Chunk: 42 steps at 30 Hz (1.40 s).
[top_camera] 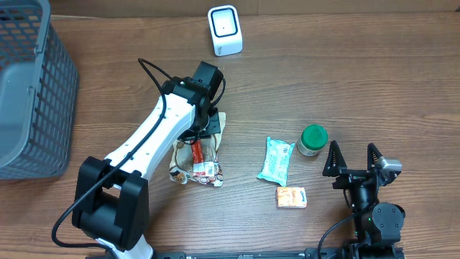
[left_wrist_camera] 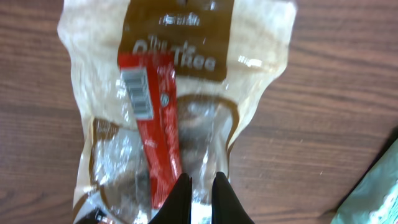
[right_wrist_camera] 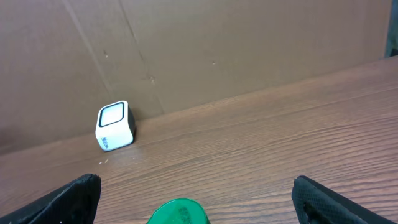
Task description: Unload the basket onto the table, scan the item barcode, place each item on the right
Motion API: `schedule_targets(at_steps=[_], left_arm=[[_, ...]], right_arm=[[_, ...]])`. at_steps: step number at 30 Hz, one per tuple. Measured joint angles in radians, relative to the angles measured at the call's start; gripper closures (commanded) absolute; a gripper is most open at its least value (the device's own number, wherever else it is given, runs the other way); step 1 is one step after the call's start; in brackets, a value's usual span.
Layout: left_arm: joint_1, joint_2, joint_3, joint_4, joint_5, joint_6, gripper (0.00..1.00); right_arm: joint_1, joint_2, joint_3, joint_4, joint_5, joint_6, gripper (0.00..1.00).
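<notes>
Left pincer (left_wrist_camera: 201, 182) is shut above the snack bag (left_wrist_camera: 249, 93).
Right pincer (top_camera: 352, 150) gapes wide, at four o'clock from the scanner (top_camera: 225, 30).

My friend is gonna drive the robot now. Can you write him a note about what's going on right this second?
Left claw: shut, empty, above one end of the bag, which lies on the table.
Right claw: open, empty, near the jar.
Barcode: on the bag's red strip, facing up.
Scanner: at the far side of the table, apart from the bag.
Done: left claw brought over the bag.
Left: grip and lift the bag and show its barcode to the scanner.
</notes>
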Motion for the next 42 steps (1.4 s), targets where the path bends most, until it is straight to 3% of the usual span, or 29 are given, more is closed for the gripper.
schedule_targets(at_steps=[2,3,8,21,23,25,26,37,42], left_arm=[[0.0,0.0,0.0,0.013,-0.005,0.0,0.9],[0.0,0.0,0.0,0.017,-0.005,0.0,0.77],[0.0,0.0,0.0,0.018,-0.011,0.003,0.83],[0.0,0.0,0.0,0.017,-0.011,0.008,0.59],[0.0,0.0,-0.001,0.017,-0.011,0.008,0.44],[0.0,0.0,0.0,0.017,-0.011,0.007,0.19],[0.0,0.0,0.0,0.017,-0.011,0.012,0.02],[0.0,0.0,-0.001,0.037,-0.011,0.015,0.0],[0.0,0.0,-0.001,0.074,-0.011,0.015,0.0]], right_arm=[[0.0,0.0,0.0,-0.001,0.0,0.0,0.0],[0.0,0.0,0.0,-0.001,0.0,0.0,0.0],[0.0,0.0,0.0,0.0,0.0,0.0,0.0],[0.0,0.0,0.0,0.0,0.0,0.0,0.0],[0.0,0.0,0.0,-0.001,0.0,0.0,0.0],[0.0,0.0,0.0,-0.001,0.0,0.0,0.0],[0.0,0.0,0.0,0.0,0.0,0.0,0.0],[0.0,0.0,0.0,0.004,-0.001,0.0,0.0],[0.0,0.0,0.0,0.013,-0.093,0.036,0.0]])
